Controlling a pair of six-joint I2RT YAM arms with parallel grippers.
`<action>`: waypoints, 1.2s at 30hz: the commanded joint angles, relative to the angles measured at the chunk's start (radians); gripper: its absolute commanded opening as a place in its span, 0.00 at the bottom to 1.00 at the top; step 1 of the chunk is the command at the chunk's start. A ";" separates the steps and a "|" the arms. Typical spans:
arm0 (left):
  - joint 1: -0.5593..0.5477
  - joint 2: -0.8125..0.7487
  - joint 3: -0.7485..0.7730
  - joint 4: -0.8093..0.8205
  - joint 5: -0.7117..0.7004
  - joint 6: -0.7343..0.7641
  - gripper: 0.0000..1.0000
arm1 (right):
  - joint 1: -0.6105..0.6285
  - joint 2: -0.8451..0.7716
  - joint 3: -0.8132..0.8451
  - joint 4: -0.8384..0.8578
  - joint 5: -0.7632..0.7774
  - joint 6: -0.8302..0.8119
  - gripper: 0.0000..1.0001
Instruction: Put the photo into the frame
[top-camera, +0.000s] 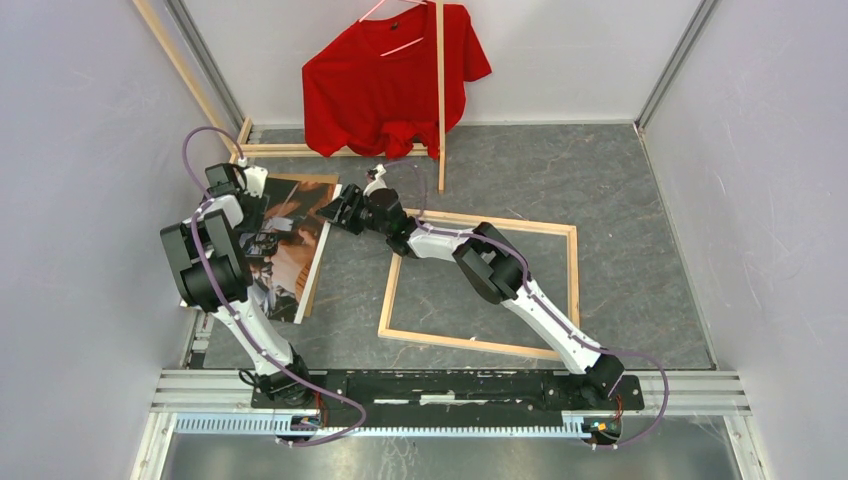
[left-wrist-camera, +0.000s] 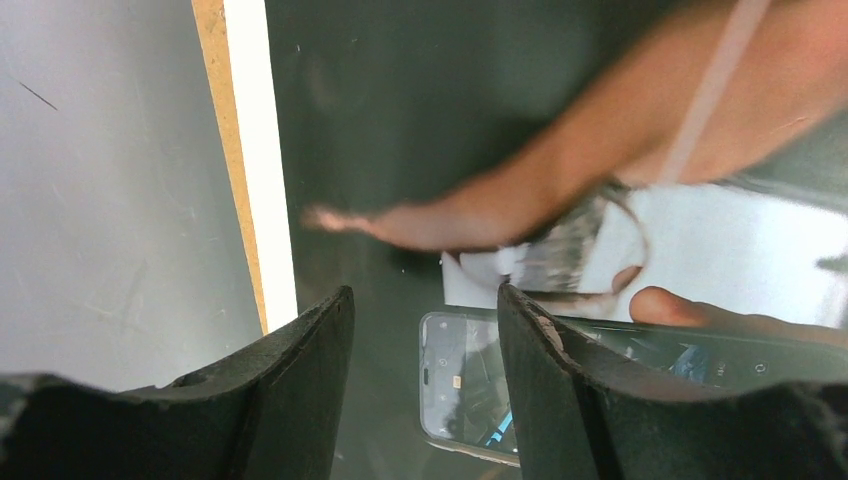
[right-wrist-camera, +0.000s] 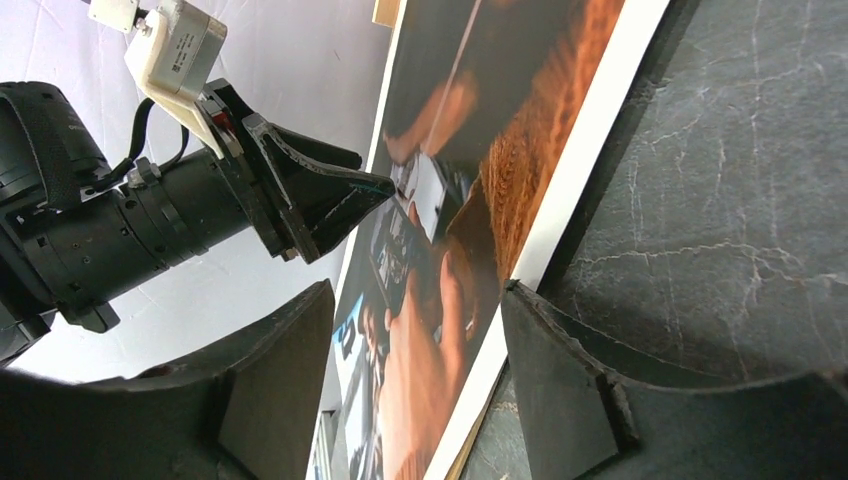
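Step, as I read it: the right gripper was to take the photo by its right edge while the left held it steady.

- Right gripper: jaws apart, straddling the photo's white border. Not clamped on anything yet.
- Left gripper: jaws partly open and empty, tips low over the print near its left edge. Couldn't tell if they touched the paper.
- Photo: face up at the left edge of the counter, partly under the left arm. Well apart from the frame, which lay flat mid-counter, bare-wood side up and nothing inside it.

Doing it well:
- Pinch the white border only. A brown cardboard sheet sat right under the print, so a deep bite would likely grab both.
- Bite shallow, lift just that edge, and check the cardboard stays down.
- Thin paper will probably sag and crease, so carry it low and square it to the frame's corners before letting go.

Look of the print: large, glossy, dark and orange tones, hands holding a phone, white margin down the left and right sides.
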 joint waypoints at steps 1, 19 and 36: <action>0.020 0.181 -0.134 -0.179 0.017 0.057 0.63 | -0.001 -0.005 -0.045 -0.090 0.025 -0.035 0.72; 0.129 0.243 -0.025 -0.282 0.112 0.078 0.61 | 0.014 -0.041 -0.052 -0.243 0.156 -0.115 0.83; 0.207 -0.027 -0.025 -0.243 -0.005 0.096 0.63 | 0.016 0.013 -0.042 -0.124 0.131 -0.043 0.79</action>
